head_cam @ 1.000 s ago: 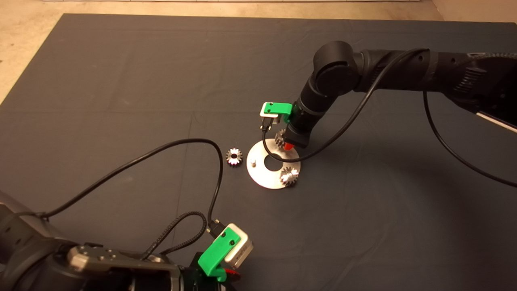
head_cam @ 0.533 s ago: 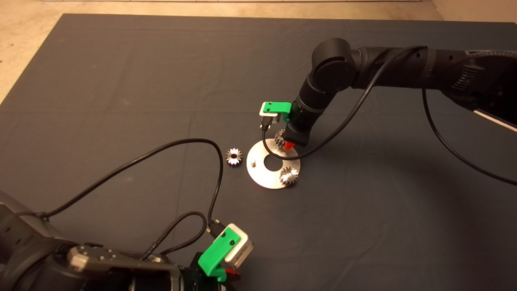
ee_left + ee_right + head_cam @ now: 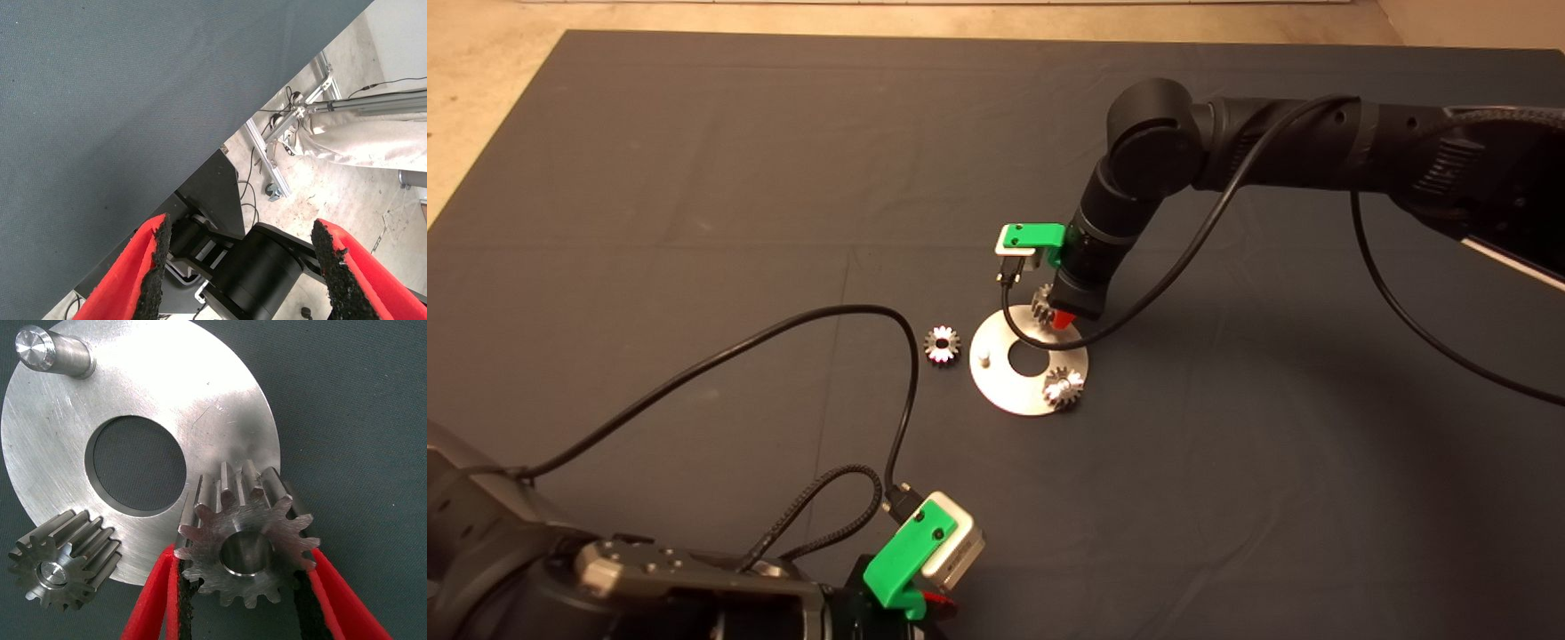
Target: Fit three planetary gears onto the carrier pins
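- Mat (image 3: 694,178): dark grey cloth covering the table, bare floor showing along its far and left edges.
- Carrier disc (image 3: 1005,387): flat, round, shiny silver, with a central hole; lies near the middle of the mat.
- Carrier pins: three on the disc. One bare pin (image 3: 983,359) stands upright on the disc's left side; the right wrist view shows its flat polished top (image 3: 37,347). The other two are covered by gears.
- Seated gear (image 3: 1064,386): on the pin at the disc's near-right rim; the pin end shows in its centre hole (image 3: 53,572).
- Held gear (image 3: 1042,307): at the disc's far rim, pinched between the red fingers of the right gripper (image 3: 243,587); the pads press on its teeth from both sides. Its centre hole looks dark and open. Whether it has reached the pin below cannot be told.
- Loose gear (image 3: 942,345): flat on the mat just left of the disc, apart from it.
- Right gripper (image 3: 1060,318): points down over the disc's far edge, arm reaching in from the right.
- Left gripper (image 3: 240,267): parked at the near-left edge of the mat, fingers spread wide with nothing between them; past the mat edge its view takes in floor and metal framing.
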Robot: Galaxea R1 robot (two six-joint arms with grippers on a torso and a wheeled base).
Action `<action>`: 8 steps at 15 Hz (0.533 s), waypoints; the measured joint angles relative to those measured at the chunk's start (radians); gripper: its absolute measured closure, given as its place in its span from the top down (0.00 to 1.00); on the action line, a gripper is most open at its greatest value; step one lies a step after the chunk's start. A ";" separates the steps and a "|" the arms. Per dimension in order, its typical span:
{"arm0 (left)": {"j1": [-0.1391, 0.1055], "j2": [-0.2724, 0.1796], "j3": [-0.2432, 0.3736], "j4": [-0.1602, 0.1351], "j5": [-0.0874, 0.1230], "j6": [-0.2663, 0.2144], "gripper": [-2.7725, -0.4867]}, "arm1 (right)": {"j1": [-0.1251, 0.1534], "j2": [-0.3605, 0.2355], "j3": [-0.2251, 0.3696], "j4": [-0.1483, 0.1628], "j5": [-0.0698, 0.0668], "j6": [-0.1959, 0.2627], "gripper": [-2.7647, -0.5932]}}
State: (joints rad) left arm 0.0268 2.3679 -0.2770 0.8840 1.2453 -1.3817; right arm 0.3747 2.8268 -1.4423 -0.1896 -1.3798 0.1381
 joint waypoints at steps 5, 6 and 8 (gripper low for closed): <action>0.000 0.000 0.000 0.000 0.000 0.000 0.43 | 0.003 0.002 -0.004 0.002 -0.001 -0.010 0.11; 0.000 0.000 0.000 0.000 0.000 0.000 0.43 | 0.003 0.003 -0.008 0.004 0.000 -0.013 0.11; 0.000 0.000 0.000 0.000 -0.001 0.000 0.43 | 0.005 0.005 -0.021 0.011 0.001 -0.017 0.11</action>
State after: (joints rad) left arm 0.0268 2.3679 -0.2770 0.8840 1.2445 -1.3817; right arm 0.3794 2.8317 -1.4630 -0.1789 -1.3783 0.1206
